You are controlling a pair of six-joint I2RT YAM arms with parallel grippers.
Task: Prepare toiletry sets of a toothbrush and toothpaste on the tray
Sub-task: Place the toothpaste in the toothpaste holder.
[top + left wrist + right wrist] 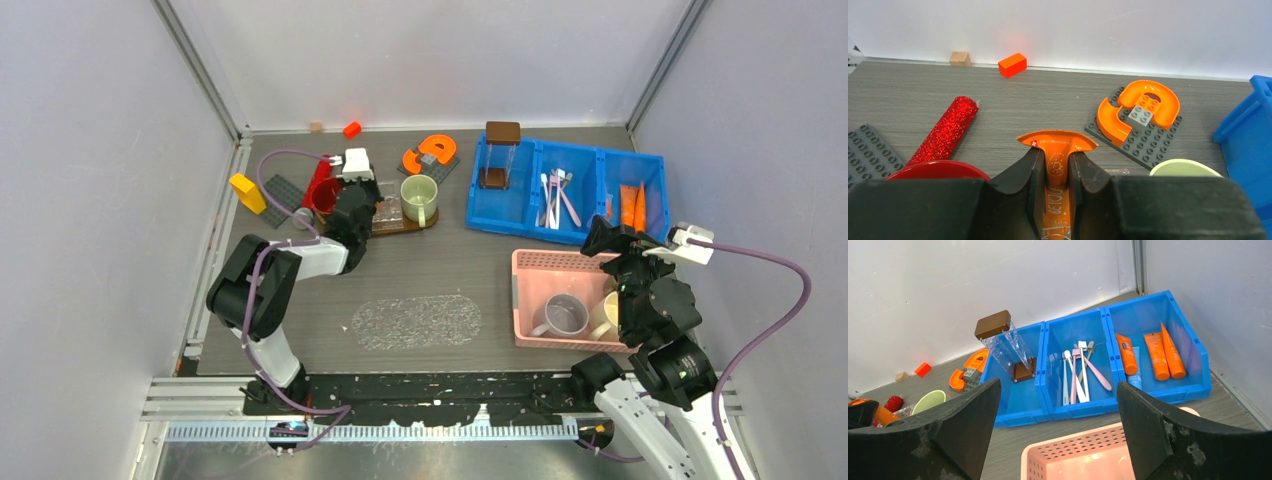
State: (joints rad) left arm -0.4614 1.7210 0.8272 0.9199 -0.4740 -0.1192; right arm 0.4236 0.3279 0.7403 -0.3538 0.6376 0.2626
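My left gripper (1057,155) is shut on an orange toothpaste (1058,140) tube, whose flat crimped end sticks out beyond the fingertips. In the top view this gripper (355,205) hangs at the left end of the brown tray (400,229). Several toothbrushes (555,200) (1075,372), white and pale pink, lie in the middle blue bin. More orange toothpaste tubes (630,205) (1158,355) lie in the right blue bin. My right gripper (610,240) (1058,385) stands wide open and holds nothing, over the far edge of the pink basket.
A pink basket (545,265) holds mugs (565,315). A green mug (420,198) stands on the tray, a red cup (325,195) to its left. An orange C-shaped block (432,150), a yellow block (246,192) and a brown-lidded clear box (498,155) stand further back.
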